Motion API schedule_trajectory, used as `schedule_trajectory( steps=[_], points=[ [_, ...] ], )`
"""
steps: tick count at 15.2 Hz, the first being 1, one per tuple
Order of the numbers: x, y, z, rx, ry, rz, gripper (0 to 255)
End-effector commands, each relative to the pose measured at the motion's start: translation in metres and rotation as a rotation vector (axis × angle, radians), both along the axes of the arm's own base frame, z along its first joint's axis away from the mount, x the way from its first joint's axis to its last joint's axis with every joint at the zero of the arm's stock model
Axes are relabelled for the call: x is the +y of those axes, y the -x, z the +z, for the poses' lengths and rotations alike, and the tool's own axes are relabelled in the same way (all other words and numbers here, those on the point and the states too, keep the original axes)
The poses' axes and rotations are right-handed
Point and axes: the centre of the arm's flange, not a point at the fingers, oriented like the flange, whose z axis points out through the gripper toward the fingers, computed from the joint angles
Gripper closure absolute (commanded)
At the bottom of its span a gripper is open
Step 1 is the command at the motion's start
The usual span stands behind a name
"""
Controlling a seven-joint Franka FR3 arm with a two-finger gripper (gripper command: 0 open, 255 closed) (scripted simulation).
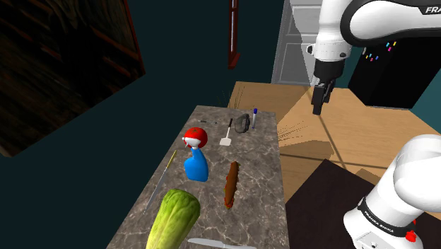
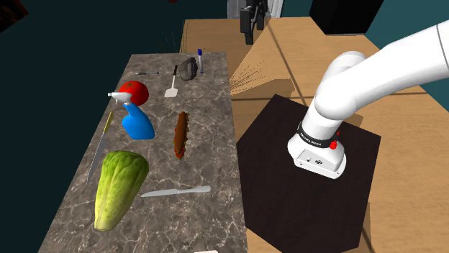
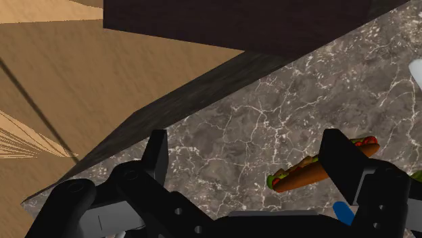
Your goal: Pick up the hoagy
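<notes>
1. The gripper point(image 1: 320, 99) hangs high and off to the side, over the wooden floor rather than the marble counter point(image 1: 263, 180). Its jaws stand wide apart in the wrist view with one end of the hoagy showing between them, over the stone.
2. The hoagy point(image 1: 231, 184) lies flat near the counter's middle, lengthwise along it. The blue spray bottle point(image 1: 196, 164) is just beside it and the lettuce point(image 1: 173, 218) lies nearer the camera.
3. The step in hand, as I read it, is the approach, and it is a long one: the hand has to cross over the counter edge and come down.
4. To do it well, I'd turn the wrist so the fingers straddle the roll across its narrow width, centre over its midpoint, and drop straight down.
5. I'd also mind the bottle side, since a finger sweeping wide there could knock the bottle or nudge the roll askew.
6. In the wrist view the right finger point(image 3: 341, 162) cuts across the hoagy point(image 3: 301, 174), so its middle is covered, with red and green filling showing at either end.
7. From the shoulder view it reads as a plain brown streak, and the filling is hard to make out there.
8. The knife point(image 2: 176, 192) runs off the shoulder view's bottom edge.
9. The small dark object point(image 1: 244, 122) at the counter's far end is too murky to name.
</notes>
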Motion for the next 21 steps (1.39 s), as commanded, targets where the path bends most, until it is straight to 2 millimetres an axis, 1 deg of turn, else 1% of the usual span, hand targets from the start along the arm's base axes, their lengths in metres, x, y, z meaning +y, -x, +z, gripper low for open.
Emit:
schedule_trajectory(
  steps=[1,6,11,16,21],
  points=[
    [0.0,0.0,0.0,0.0,0.0,0.0,0],
    [0.039,-0.007,-0.049,-0.006,-0.01,-0.16,0],
    [0.077,-0.021,-0.098,-0.011,-0.019,-0.321,0],
    [0.113,-0.041,-0.146,-0.017,-0.029,-0.481,0],
    [0.145,-0.066,-0.193,-0.022,-0.039,-0.641,0]
  ],
)
